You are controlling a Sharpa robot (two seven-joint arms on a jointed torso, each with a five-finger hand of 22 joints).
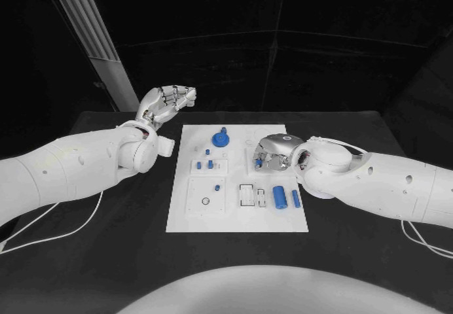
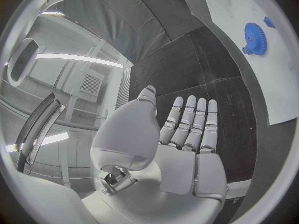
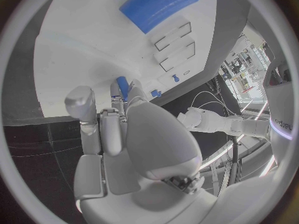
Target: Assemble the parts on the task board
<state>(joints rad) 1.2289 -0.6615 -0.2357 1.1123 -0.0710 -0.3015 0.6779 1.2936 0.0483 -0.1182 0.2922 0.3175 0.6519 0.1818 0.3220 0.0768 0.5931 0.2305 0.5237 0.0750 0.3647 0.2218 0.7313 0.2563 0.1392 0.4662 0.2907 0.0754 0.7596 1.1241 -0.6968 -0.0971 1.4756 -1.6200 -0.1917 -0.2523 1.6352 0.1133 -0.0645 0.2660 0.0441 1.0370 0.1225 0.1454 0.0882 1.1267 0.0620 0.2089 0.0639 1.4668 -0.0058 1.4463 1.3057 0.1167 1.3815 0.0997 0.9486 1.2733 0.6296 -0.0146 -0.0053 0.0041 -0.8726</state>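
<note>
Seen from the head camera, going left to right. At far left, the left arm [image 1: 76, 167], white, reaching in across the black table [image 1: 104, 255]. At its end the left hand [image 1: 166, 100], raised beyond the far left corner of the task board, palm open, fingers apart and lightly curved, holding nothing; in the left wrist view the same hand [image 2: 187, 134] with fingers [image 2: 192, 119] straight and side by side over bare table, thumb apart. In the middle, the task board [image 1: 236, 219], a white upright rectangle. On its far part, a blue gear [image 1: 220, 139] with a small blue knob just beyond it; below these, several small blue pegs [image 1: 209, 164] standing in a fixture at the left side; further toward the near edge, a square plate with a ring and one small blue piece [image 1: 218, 188]. Right of centre near the board's middle, two white slots and a blue cylinder [image 1: 279, 196] lying beside a thinner blue rod [image 1: 295, 199]. Over the board's right half, the right hand [image 1: 273, 152], fingers pointing down and drawn together. In the right wrist view, fingertips of that hand [image 3: 121, 129] closed around a small blue part [image 3: 123, 86], just above the board surface. At far right, the right arm [image 1: 378, 183].
</note>
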